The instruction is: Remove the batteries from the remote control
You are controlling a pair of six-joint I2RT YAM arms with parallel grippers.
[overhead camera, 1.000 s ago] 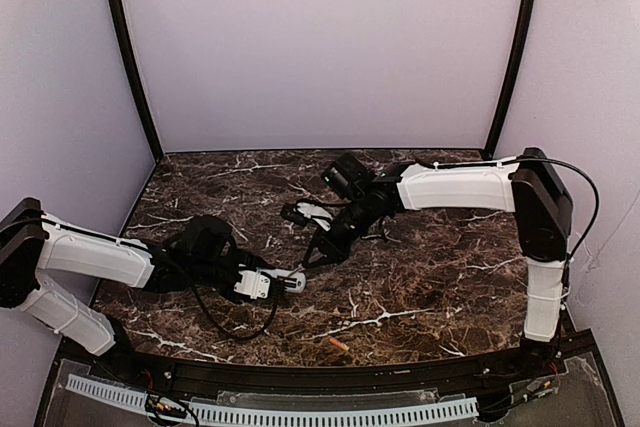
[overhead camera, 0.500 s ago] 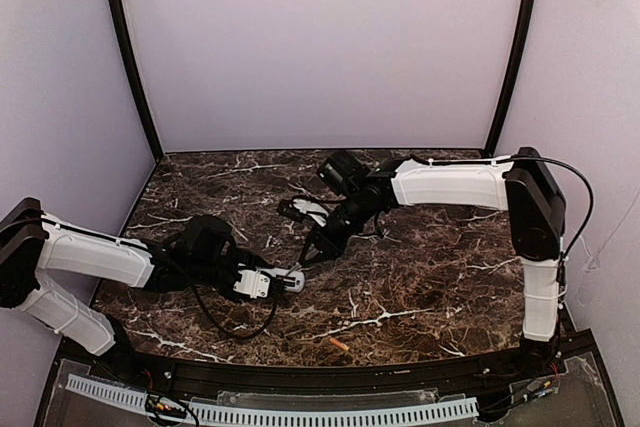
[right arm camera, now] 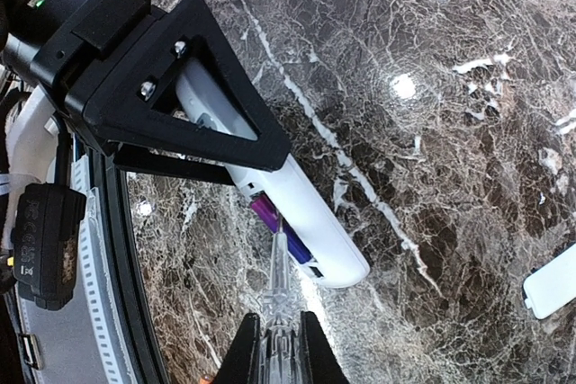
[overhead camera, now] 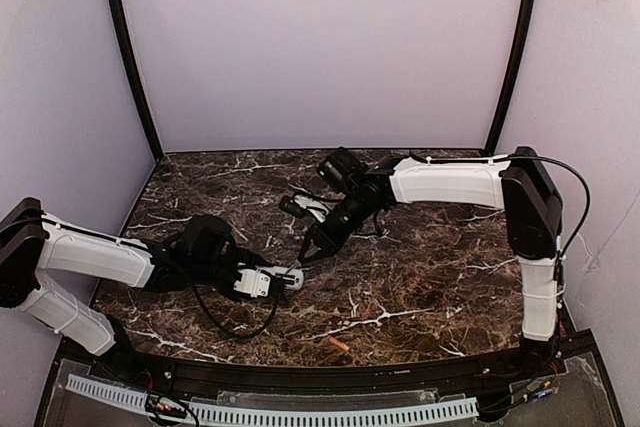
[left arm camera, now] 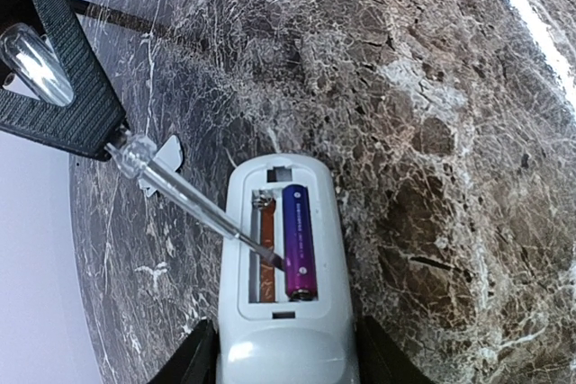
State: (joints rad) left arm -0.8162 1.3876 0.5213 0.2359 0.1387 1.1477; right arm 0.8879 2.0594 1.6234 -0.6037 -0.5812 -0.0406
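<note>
My left gripper [overhead camera: 270, 280] is shut on the white remote control [left arm camera: 328, 222], which lies low over the marble with its open battery bay facing up. One purple battery [left arm camera: 299, 242] sits in the right slot; the left slot shows only a brownish strip. My right gripper [right arm camera: 279, 352] is shut on a clear-handled screwdriver [right arm camera: 281, 285]. Its metal tip [left arm camera: 270, 258] rests in the bay against the purple battery's [right arm camera: 270, 213] left side. An orange battery [overhead camera: 339, 345] lies loose near the table's front edge.
A small flat white cover piece [right arm camera: 551, 287] lies on the marble behind the remote [right arm camera: 333, 222]. My right arm [overhead camera: 450, 185] reaches across the table's middle from the right. The black front rail [overhead camera: 300, 377] runs just below the orange battery.
My right gripper has turned slightly with the screwdriver, keeping its tip at the remote. The left arm and the remote have stayed put.
</note>
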